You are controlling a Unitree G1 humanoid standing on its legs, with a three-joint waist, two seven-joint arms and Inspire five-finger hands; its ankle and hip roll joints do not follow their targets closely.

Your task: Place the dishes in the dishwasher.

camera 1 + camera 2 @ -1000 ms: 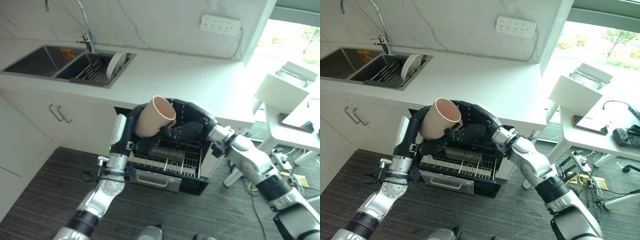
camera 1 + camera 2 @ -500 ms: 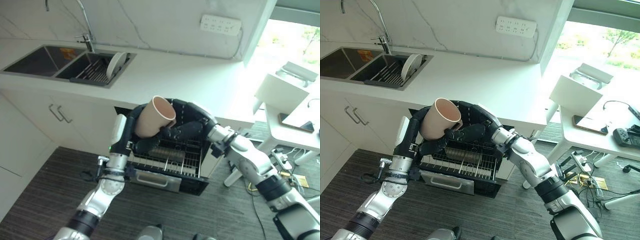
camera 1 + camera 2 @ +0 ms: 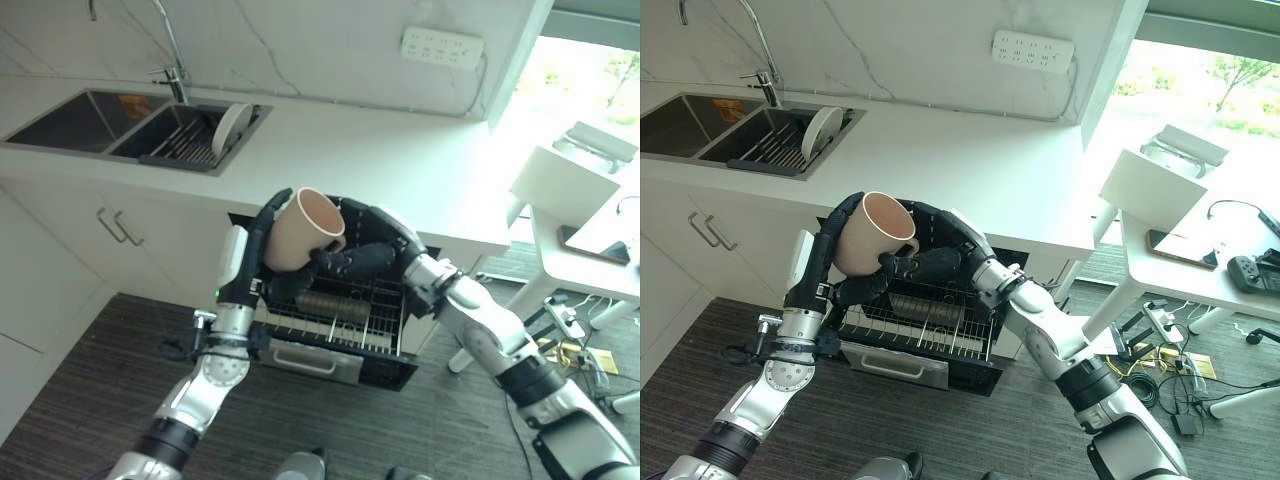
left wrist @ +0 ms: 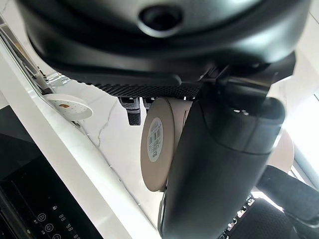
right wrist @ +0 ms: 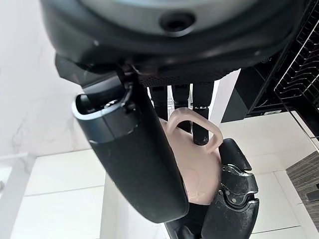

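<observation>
Left eye view: right hand's fingers curled round mug [image 3: 300, 230], left hand's nearly straight beside it, above dishwasher rack [image 3: 350, 318].

Daylight pours in from the window [image 3: 590, 90] at about 2 o'clock, washing that corner out to near white. The countertop [image 3: 370, 150] is evenly bright, with soft glare. The open dishwasher [image 3: 345, 320] cavity below it sits in deep shadow, as does the sink [image 3: 70, 120] at 10 o'clock. Straight edges bow slightly toward the borders. In both wrist views the close dark casings are soft and unfocused.
</observation>
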